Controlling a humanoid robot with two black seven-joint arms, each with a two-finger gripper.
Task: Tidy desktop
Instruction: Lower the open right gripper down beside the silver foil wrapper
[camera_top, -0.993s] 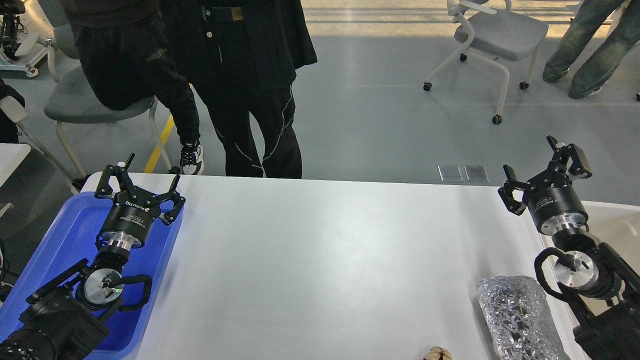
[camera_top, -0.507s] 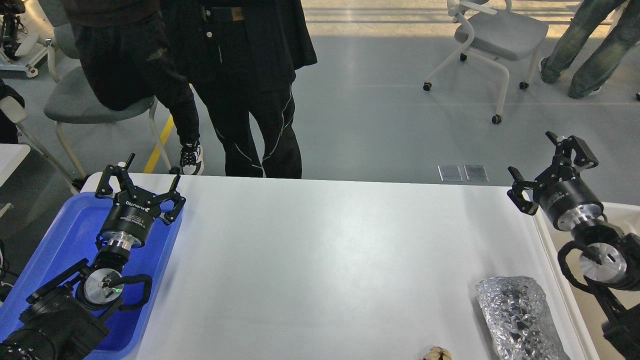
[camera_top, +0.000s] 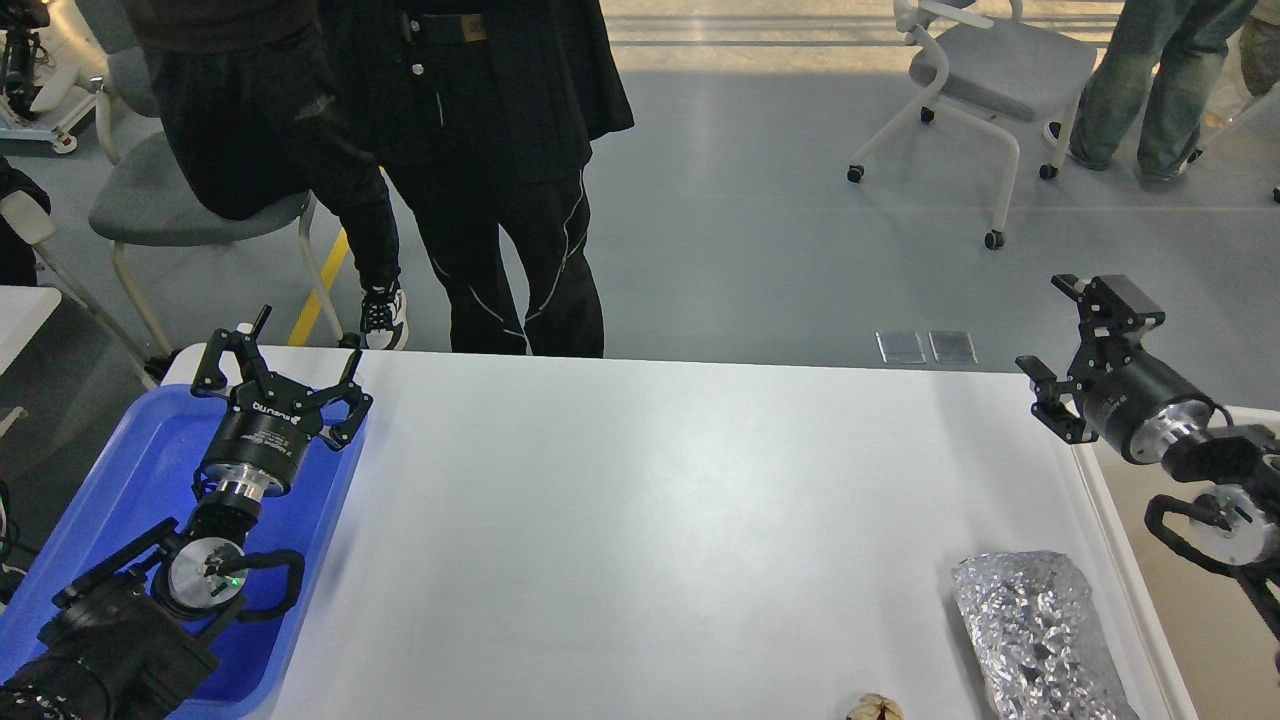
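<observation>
The desktop (camera_top: 650, 520) is a wide white tabletop filling the middle of the head view. A crinkled silver foil bag (camera_top: 1035, 630) lies on it at the near right. A small tan crumpled scrap (camera_top: 873, 708) sits at the bottom edge. My left gripper (camera_top: 280, 365) is open and empty, above the far end of the blue tray (camera_top: 110, 500). My right gripper (camera_top: 1065, 335) is open and empty, above the desktop's far right corner, well beyond the foil bag.
A beige-white rimmed bin (camera_top: 1200, 590) adjoins the desktop's right edge under my right arm. Two people in black (camera_top: 480, 150) stand just beyond the far edge. Chairs (camera_top: 990, 70) and another person (camera_top: 1150, 80) stand farther back on the grey floor.
My right gripper has stayed over almost the same spot and turned more side-on. The left arm and the foil bag have not moved.
</observation>
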